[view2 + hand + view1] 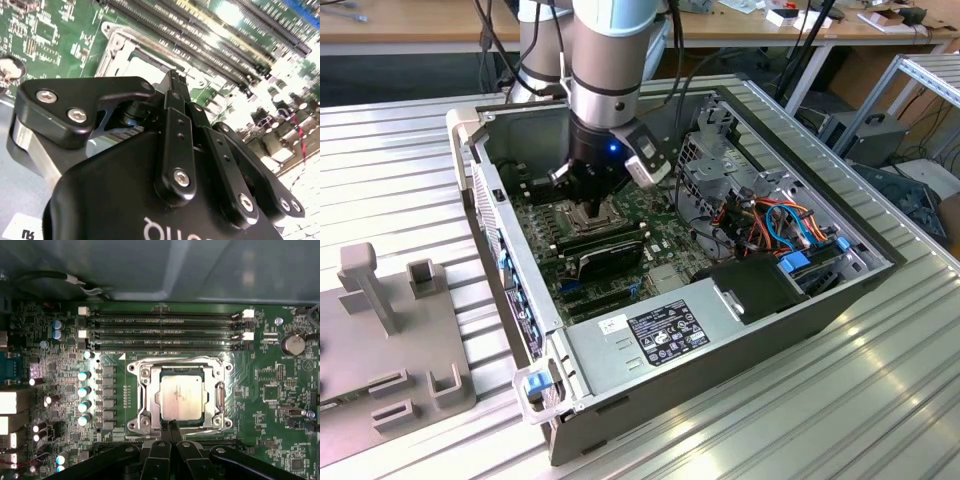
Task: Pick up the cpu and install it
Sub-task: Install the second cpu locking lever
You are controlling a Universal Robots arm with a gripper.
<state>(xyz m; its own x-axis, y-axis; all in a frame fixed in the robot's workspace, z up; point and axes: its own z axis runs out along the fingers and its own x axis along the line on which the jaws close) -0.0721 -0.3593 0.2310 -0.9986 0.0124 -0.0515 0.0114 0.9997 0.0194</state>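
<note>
The cpu [181,396], silvery-grey face up, lies flat inside the dark square socket with its open metal frame [144,390] on the green motherboard. In the first wrist view my gripper [168,426] is shut, its two black fingers pressed together, with the tips at the socket's edge right beside the cpu's rim. Nothing shows between them. The second wrist view shows the same closed fingers [176,125] reaching toward the socket frame [116,45]. In the exterior view the gripper [595,208] is lowered deep into the open computer case.
Memory slots [165,330] run along one side of the socket, a row of capacitors [84,390] along another. A black rectangular block [608,255], power supply [655,335], drive cage [720,160] and case wall [505,260] surround the gripper. A grey fixture [390,330] stands at the exterior view's left.
</note>
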